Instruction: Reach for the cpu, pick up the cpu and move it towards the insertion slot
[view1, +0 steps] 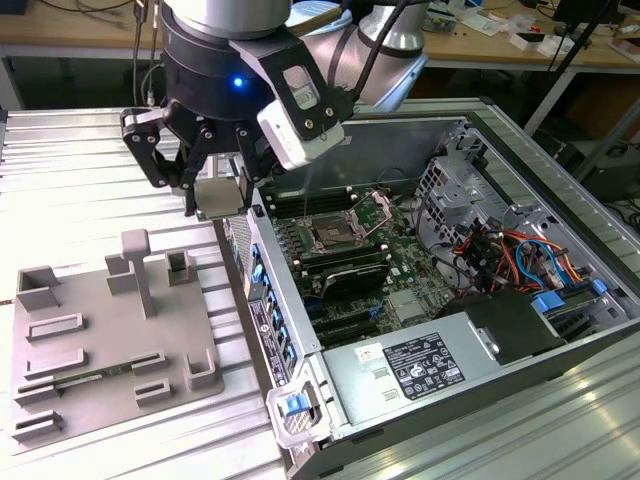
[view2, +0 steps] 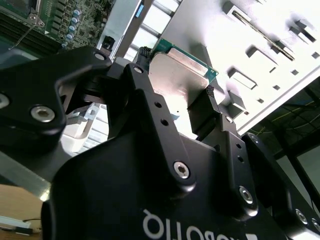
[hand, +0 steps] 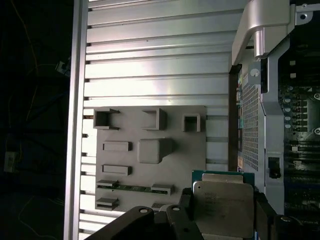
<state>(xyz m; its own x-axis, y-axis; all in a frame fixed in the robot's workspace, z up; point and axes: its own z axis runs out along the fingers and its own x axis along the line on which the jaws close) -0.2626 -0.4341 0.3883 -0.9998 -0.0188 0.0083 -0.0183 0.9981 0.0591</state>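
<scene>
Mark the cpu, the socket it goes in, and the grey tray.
Flat silvery square cpu (hand: 222, 207), first wrist view: middle of its metal lid.
Square dark insertion slot with metal frame (view1: 330, 237), exterior view: socket centre.
Grey plastic tray (view1: 110, 335), exterior view: bare flat between recesses.

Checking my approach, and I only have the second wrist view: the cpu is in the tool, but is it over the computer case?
Observer: No. In the exterior view the tool holds the cpu above the slatted table, just outside the case's wall.
Operator: Where is the insertion slot from there?
Observer: The insertion slot sits on the motherboard inside the case, toward the exterior view's right of the cpu.
Operator: Anything on the tray?
Observer: In the first wrist view a green memory stick lies on the grey tray.
</scene>
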